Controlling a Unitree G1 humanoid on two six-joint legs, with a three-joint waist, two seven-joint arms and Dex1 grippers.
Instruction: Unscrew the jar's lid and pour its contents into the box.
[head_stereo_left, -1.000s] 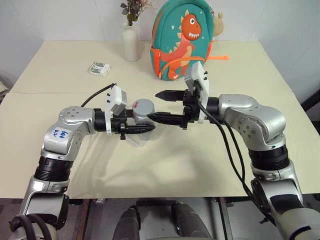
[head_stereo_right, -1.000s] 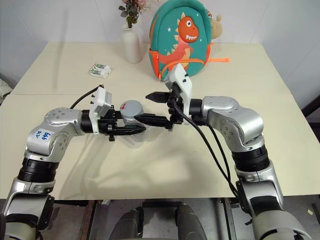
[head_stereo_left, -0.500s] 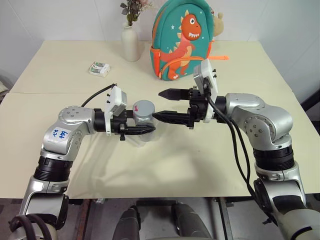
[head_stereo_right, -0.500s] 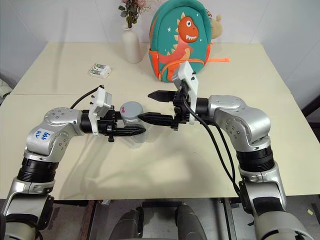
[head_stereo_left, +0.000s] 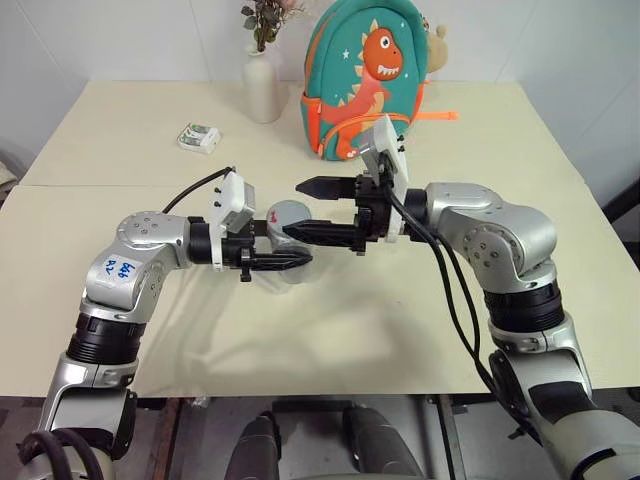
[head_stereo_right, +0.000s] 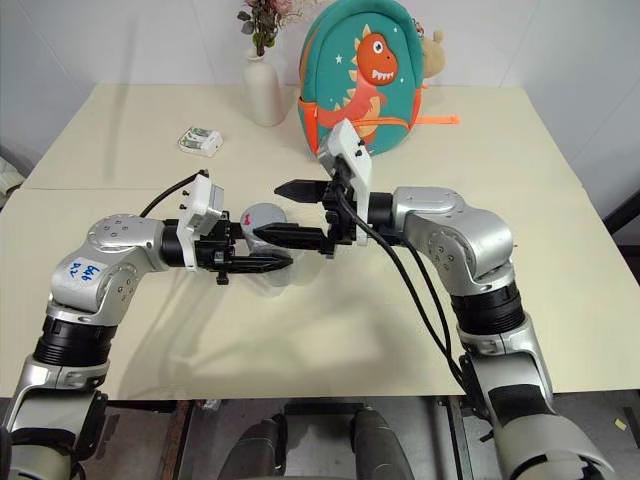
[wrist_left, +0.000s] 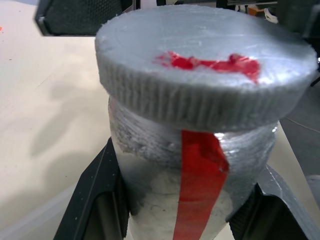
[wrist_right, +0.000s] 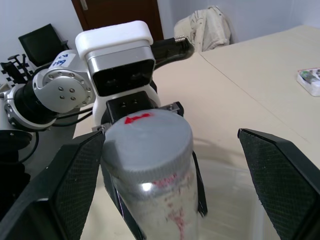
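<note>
While our left gripper (head_stereo_left: 290, 259) clamps the jar (wrist_left: 195, 190), we must close our spread right gripper (head_stereo_left: 295, 209) around the lid (wrist_left: 205, 60).

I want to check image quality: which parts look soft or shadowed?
Left wrist view: grey ribbed lid and silvery red-striped jar sharp, background soft. Right wrist view: black fingers sharp. Left eye view: soft shadows on the beige table under the arms.

Staged test room (plain white walls (head_stereo_left: 120, 40)), beige table (head_stereo_left: 330, 330), backpack (head_stereo_left: 365, 80).
</note>
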